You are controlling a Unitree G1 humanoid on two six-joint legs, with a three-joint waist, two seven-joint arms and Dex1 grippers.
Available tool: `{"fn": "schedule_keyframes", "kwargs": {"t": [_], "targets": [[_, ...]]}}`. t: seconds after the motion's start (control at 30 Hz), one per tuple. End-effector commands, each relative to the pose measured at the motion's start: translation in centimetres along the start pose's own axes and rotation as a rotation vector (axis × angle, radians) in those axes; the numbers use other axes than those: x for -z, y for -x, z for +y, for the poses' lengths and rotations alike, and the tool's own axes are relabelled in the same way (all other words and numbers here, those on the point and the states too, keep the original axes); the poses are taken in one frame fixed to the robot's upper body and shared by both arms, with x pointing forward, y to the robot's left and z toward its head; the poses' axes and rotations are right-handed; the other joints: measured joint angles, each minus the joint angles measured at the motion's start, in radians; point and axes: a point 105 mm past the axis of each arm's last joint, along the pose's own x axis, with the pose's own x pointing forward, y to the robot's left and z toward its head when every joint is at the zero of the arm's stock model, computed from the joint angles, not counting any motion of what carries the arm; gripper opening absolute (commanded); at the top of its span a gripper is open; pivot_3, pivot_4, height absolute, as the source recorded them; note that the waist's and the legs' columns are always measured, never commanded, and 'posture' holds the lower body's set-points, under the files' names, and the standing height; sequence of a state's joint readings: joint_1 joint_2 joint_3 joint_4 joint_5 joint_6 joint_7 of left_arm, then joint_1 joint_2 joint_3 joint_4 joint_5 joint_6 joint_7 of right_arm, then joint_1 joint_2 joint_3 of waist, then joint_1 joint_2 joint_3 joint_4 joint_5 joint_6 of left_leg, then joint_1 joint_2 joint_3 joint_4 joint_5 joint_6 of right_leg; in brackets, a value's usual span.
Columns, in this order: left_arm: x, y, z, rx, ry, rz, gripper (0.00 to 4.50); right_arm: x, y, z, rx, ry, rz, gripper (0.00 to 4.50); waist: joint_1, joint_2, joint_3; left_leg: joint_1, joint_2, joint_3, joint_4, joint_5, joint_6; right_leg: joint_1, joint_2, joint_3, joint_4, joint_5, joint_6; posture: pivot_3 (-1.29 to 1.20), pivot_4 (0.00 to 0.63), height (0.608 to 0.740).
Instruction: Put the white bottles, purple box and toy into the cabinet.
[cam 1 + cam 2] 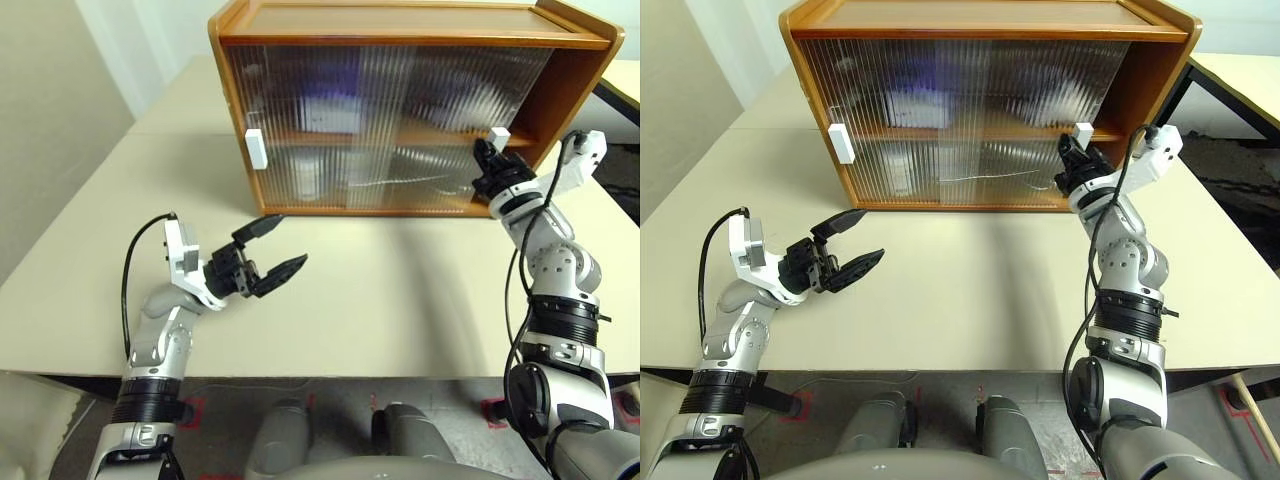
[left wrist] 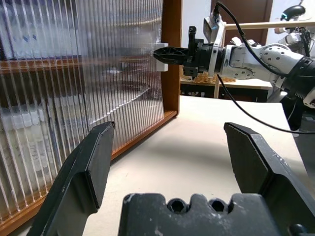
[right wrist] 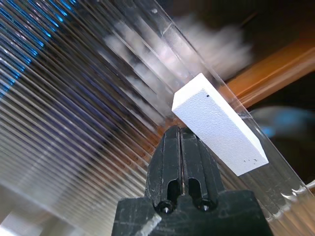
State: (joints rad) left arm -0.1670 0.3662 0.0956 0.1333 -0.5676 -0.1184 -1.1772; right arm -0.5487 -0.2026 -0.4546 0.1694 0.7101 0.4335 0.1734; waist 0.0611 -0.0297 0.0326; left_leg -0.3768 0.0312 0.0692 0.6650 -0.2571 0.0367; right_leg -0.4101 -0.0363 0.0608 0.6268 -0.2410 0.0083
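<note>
- Left gripper (image 1: 272, 250) is closest to the head cam, hanging over the bare tabletop (image 1: 400, 300) w/ both black fingers spread wide, nothing between them. It sits well apart from the cabinet front.
- Cabinet (image 1: 400, 20) stands at the far side of the table, orange-brown wood w/ two ribbed see-thru sliding doors drawn across most of the front; a strip at the right end is open.
- Right gripper (image 1: 486, 158) is up at the right door, fingers pressed tight together, gripping nothing. In the right wrist view the closed tips sit right against the white handle (image 3: 220, 124) on that door; can't tell if they actually touch it.
- Other white handle (image 1: 255, 148) is at the left edge of the front, mid height.
- Behind the ribbed doors, just blurry shapes: purple box (image 1: 330, 85) looks like a purplish blob on the upper shelf, white bottles (image 1: 308, 178) as pale smears on the lower shelf at left.
- Toy: can't make it out through the ribs.
</note>
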Motion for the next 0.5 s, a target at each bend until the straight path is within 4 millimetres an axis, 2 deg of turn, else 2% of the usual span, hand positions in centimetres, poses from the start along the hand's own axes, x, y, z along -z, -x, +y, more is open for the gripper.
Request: {"fn": "schedule_keyframes", "kwargs": {"t": [0.03, 0.33, 0.5], "targets": [[0.2, -0.3, -0.2, 0.024, -0.003, 0.01, 4.5, -0.8, 0.6, -2.3, 0.081, 0.02, -0.042, 0.01, -0.004, 0.0, 0.0, 0.0, 0.0, 0.0, 0.0, 0.0, 0.0, 0.0, 0.0, 0.0, 0.0, 0.0, 0.0, 0.15, 0.0, 0.74], [0.3, -0.5, -0.3, 0.033, 0.003, 0.008, 4.5, -2.7, 1.2, -4.3, 0.155, 0.07, -0.112, 0.01, -0.018, 0.0, 0.0, -0.001, -0.001, 0.0, 0.0, 0.0, 0.0, 0.001, -0.001, 0.001, -0.001, 0.0, 0.0, 0.14, 0.0, 0.74], [0.3, -0.5, -0.4, 0.031, 0.004, 0.007, 4.5, -3.0, 1.2, -4.9, 0.176, 0.082, -0.121, 0.01, -0.018, 0.0, 0.0, 0.0, -0.001, -0.001, 0.0, 0.0, 0.0, 0.001, 0.0, 0.0, 0.0, -0.001, 0.0, 0.15, 0.0, 0.74]]}}
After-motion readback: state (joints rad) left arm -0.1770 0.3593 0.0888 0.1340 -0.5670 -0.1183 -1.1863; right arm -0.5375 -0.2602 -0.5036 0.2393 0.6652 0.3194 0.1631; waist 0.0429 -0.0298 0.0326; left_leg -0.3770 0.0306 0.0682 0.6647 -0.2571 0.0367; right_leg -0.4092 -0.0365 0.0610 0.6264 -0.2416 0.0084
